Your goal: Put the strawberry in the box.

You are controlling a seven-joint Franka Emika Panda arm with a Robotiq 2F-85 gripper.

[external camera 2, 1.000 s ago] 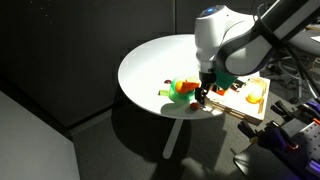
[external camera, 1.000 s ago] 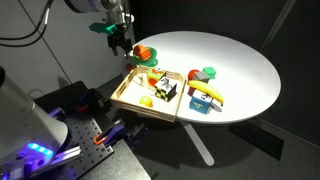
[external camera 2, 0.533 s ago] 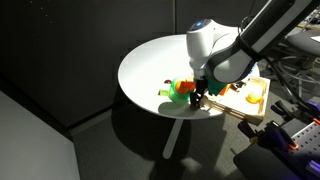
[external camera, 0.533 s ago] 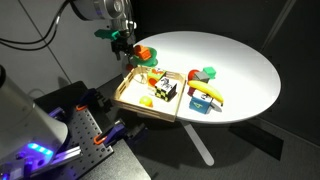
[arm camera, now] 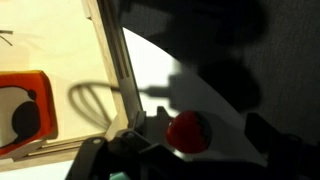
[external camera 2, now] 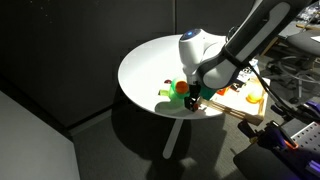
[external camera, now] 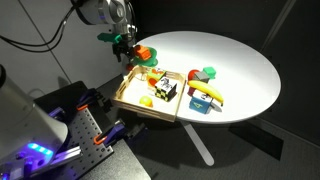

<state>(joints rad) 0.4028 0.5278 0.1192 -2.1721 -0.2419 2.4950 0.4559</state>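
A small red strawberry (arm camera: 187,131) lies on the white table close to its dark edge, in the wrist view. My gripper (arm camera: 195,146) is open and hangs above it, without pinching it. In both exterior views the gripper (external camera: 125,47) (external camera 2: 195,96) hangs low over the table rim, beside an orange and green toy food (external camera: 143,52) (external camera 2: 180,89). The box, a shallow light wooden tray (external camera: 131,97) (external camera 2: 240,100) (arm camera: 70,50), lies right next to the gripper and holds a few toys. The strawberry shows as a small red spot in exterior view 2.
A small blue box with a banana on it (external camera: 205,98) stands beside the tray, and a green and red toy (external camera: 205,73) lies behind it. An orange-framed item (arm camera: 25,110) lies in the tray. The table edge drops off just past the strawberry.
The arm has come down and shifted slightly toward the table rim, bringing the open gripper lower above the strawberry. The jaws have stayed open.
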